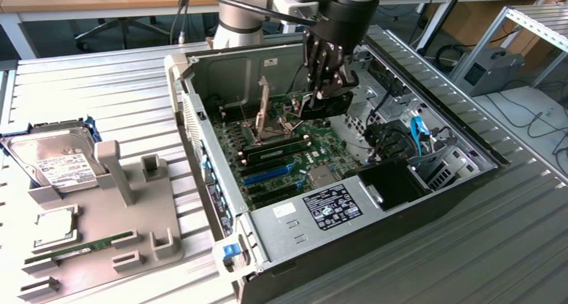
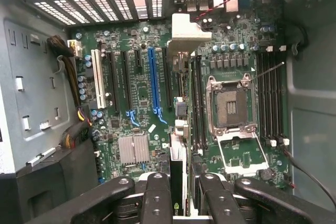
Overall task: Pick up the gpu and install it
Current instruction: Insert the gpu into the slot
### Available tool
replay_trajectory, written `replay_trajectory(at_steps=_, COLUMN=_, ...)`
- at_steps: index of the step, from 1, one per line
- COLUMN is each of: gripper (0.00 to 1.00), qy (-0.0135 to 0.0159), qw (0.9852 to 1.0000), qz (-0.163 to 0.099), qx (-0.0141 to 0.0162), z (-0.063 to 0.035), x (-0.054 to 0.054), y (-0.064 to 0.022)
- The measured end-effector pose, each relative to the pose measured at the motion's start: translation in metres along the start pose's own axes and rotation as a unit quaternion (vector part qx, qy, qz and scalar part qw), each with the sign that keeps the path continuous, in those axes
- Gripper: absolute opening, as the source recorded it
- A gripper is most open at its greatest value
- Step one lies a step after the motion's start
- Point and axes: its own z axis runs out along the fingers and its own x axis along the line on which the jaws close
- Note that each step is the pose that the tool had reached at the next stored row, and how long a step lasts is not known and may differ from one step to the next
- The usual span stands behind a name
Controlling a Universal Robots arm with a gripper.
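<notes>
The gpu (image 2: 178, 179) is held edge-on between my gripper's (image 2: 184, 192) two black fingers (image 2: 157, 198), and its silver bracket (image 2: 186, 31) points toward the case's rear slot covers. In the exterior view the gripper (image 1: 321, 98) hangs inside the open computer case (image 1: 191, 111), shut on the dark gpu (image 1: 320, 108), a little above the green motherboard (image 1: 293, 128). The card lies along the expansion slots, between the blue slot (image 2: 153, 85) and the open CPU socket (image 2: 231, 103). Whether its lower edge touches a slot is hidden.
On the exterior view's left, a grey fixture (image 1: 106, 237) holds a RAM stick (image 1: 80, 246) and a CPU (image 1: 55, 225), with a hard drive (image 1: 53, 161) behind it. The power supply (image 1: 328, 207) fills the case's near end. Cables (image 1: 417, 134) run along the case's right wall.
</notes>
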Motion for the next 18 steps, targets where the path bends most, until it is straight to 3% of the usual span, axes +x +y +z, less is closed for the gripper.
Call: replay_trajectory(at_steps=18, gripper=0.26, qy=-0.0001, qw=0.9998, qz=-0.021, qx=-0.0006, z=0.0001, x=0.0000, y=0.0000)
